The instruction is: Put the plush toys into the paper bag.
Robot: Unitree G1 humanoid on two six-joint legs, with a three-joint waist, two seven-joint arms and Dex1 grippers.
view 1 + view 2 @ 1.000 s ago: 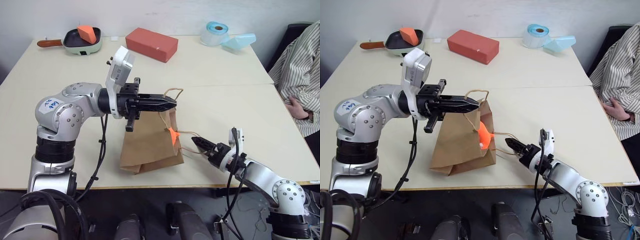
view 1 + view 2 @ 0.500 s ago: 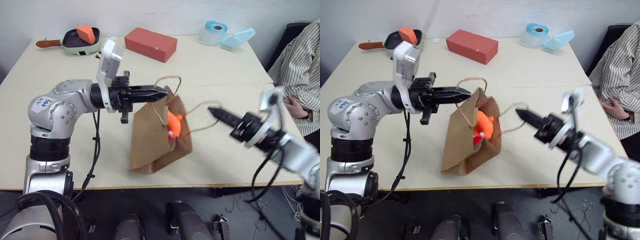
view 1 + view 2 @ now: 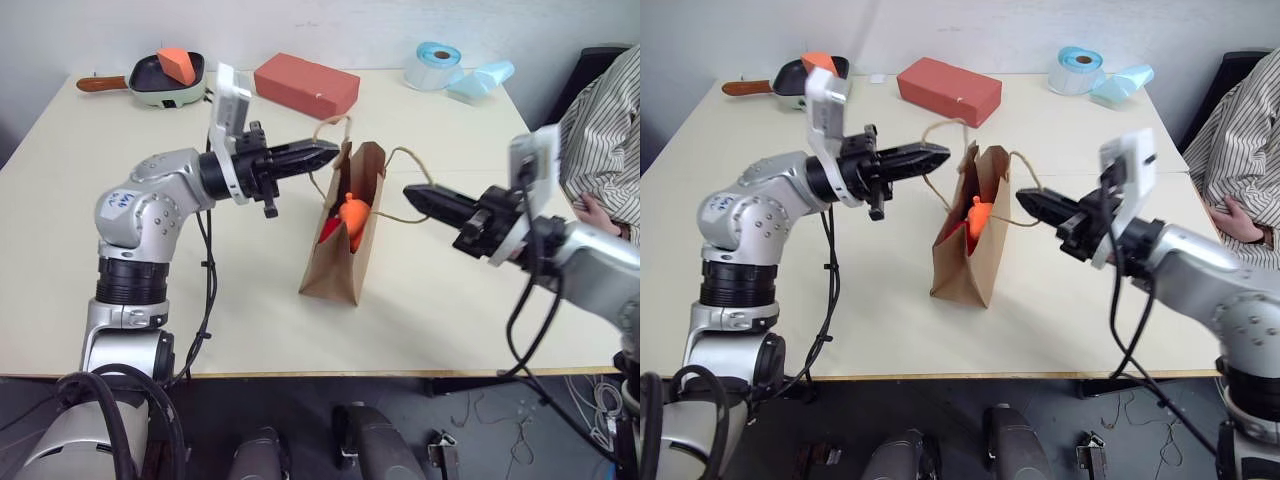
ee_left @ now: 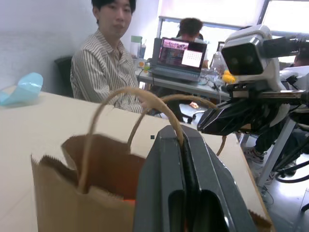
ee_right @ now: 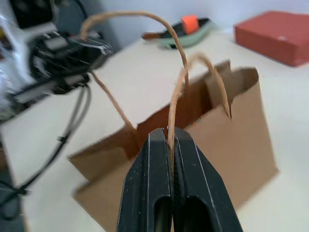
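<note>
A: On the pale worktop (image 3: 480, 330), mid-front, the brown kraft paper bag (image 3: 335, 265) stands upright with its mouth open. Bright orange plush toy (image 3: 353, 212) and red plush toy (image 3: 330, 229) both sit inside.

B: End effectors?

A: Left end effector (image 3: 325, 152) clamped shut on one tan cord handle (image 3: 940, 140). Right end effector (image 3: 414, 195) clamped shut on the other cord handle (image 3: 1025, 172). Wrist views confirm, cord pinched between the closed fingers (image 5: 149, 164).

B: So the step in hand?

A: Holding the bag open and upright by both handles, I'd say. Toys look in, so the task reads near done.

B: Tips?

A: Keep both handles level, pull evenly so the mouth doesn't twist, don't yank, since the paper could tear at the cord. Set the base flat before letting go, or it could tip and spill. Red brick-shaped box (image 3: 306, 85) is well apart, no issue.
</note>
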